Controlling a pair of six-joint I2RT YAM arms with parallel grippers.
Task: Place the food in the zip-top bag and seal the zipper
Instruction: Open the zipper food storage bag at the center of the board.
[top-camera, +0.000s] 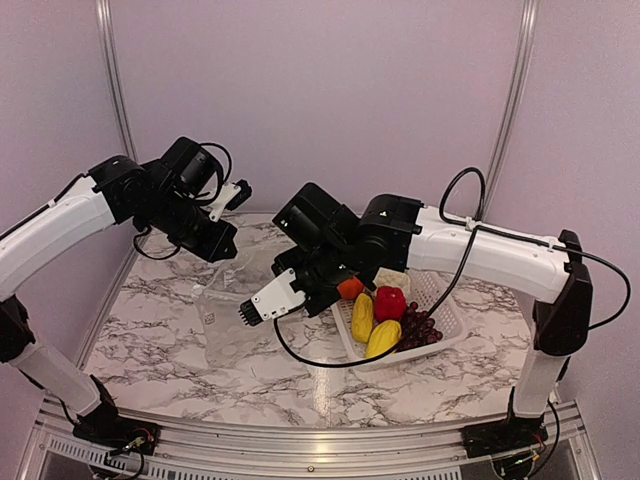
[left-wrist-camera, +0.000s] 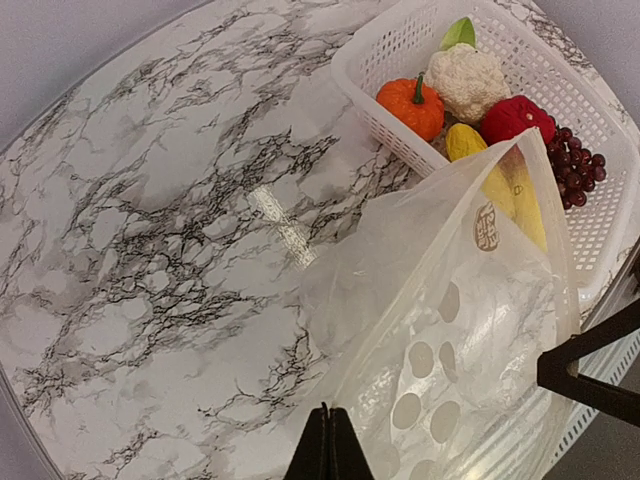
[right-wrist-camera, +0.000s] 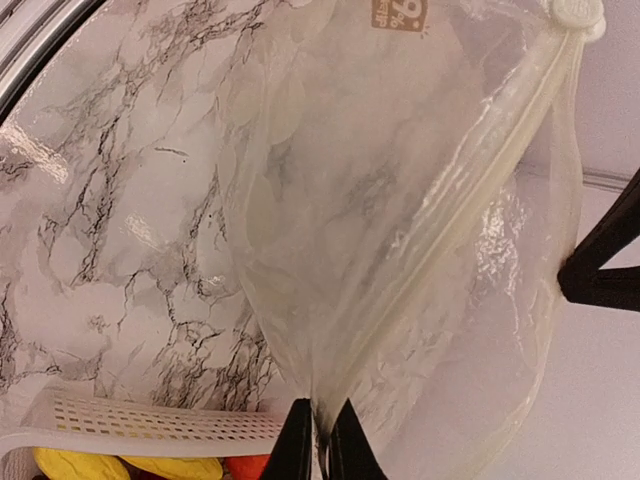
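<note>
— So, how much is done?
— Nothing is bagged yet: the food (left-wrist-camera: 466, 82) is all seen in the white basket (left-wrist-camera: 385, 50), right of the zip-top bag (top-camera: 235, 310), which is held up over the tabletop (left-wrist-camera: 150, 250).
— And the grip?
— The left gripper (left-wrist-camera: 325, 447) is shut on one bag edge, and the right gripper (right-wrist-camera: 320, 440) is clamped on another. Filling and sealing are left.

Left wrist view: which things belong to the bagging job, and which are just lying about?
Job: zip-top bag, zipper, cauliflower, pumpkin, red pepper piece, yellow pieces, grapes.
Just there: white basket, marble table.
</note>
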